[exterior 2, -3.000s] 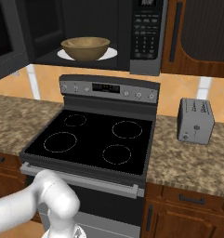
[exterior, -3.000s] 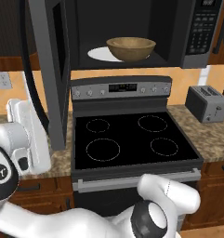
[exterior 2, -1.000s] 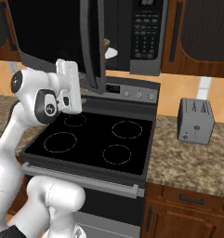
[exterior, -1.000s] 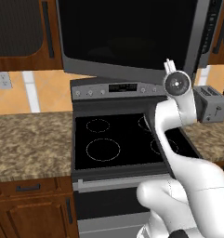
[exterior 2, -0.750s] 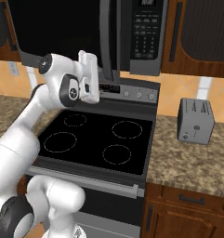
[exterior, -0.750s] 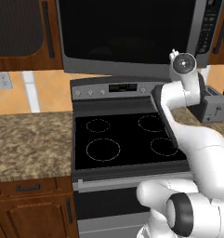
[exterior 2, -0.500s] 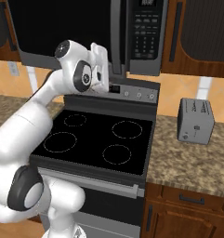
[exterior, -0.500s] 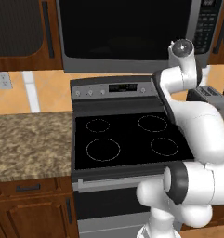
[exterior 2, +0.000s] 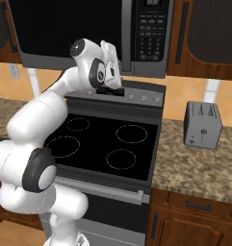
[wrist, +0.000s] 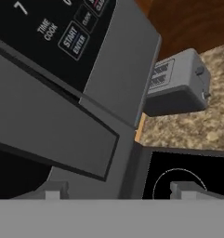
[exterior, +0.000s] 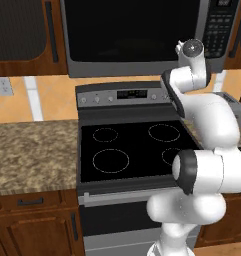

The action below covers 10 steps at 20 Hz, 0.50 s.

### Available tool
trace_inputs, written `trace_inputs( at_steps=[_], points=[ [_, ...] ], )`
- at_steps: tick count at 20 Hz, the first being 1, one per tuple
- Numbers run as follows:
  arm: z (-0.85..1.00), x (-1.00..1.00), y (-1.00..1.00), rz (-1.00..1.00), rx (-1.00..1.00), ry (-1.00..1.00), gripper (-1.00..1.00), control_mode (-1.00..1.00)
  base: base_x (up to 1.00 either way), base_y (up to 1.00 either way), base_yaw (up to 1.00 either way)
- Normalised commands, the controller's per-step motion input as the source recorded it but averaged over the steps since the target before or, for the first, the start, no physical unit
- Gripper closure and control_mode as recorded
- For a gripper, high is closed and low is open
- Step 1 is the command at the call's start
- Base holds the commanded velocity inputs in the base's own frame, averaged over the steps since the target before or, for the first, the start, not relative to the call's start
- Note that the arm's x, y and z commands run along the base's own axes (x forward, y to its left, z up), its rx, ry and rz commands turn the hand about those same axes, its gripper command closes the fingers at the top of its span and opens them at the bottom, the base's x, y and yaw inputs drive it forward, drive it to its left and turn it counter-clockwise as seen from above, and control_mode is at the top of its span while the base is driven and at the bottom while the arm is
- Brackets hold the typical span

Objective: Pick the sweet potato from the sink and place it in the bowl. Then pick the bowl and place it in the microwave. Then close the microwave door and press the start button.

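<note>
The microwave (exterior: 142, 70) hangs above the stove with its dark-glass microwave door (exterior: 132, 35) shut flat against the front. My gripper (exterior 2: 110, 48) is raised in front of the lower right part of the microwave door, by its handle. In the hand view my gripper (wrist: 118, 193) is open, its fingertips (wrist: 50, 191) wide apart with nothing between them. The start button (wrist: 74, 40) on the keypad is up and to the left of them. The bowl and the sweet potato are hidden; the sink is out of view.
A black-topped stove (exterior: 132, 150) with a steel control strip lies below the arm. A grey toaster (exterior 2: 201, 125) stands on the granite counter (exterior 2: 204, 166) to the right. Dark wood cabinets (exterior 2: 204, 29) flank the microwave.
The microwave door has swung from wide open to fully shut. My arm has swept right and upward with it, ending near the keypad side.
</note>
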Motion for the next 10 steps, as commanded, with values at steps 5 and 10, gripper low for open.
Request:
trace_inputs(
  at_steps=[5,10],
  points=[
    [-0.11,0.34,0.01,0.13,0.00,-0.03,-1.00,-1.00,0.00,0.00,0.00],
    [0.12,-0.91,0.20,0.14,0.08,-0.16,-1.00,-1.00,0.00,0.00,0.00]
  ],
)
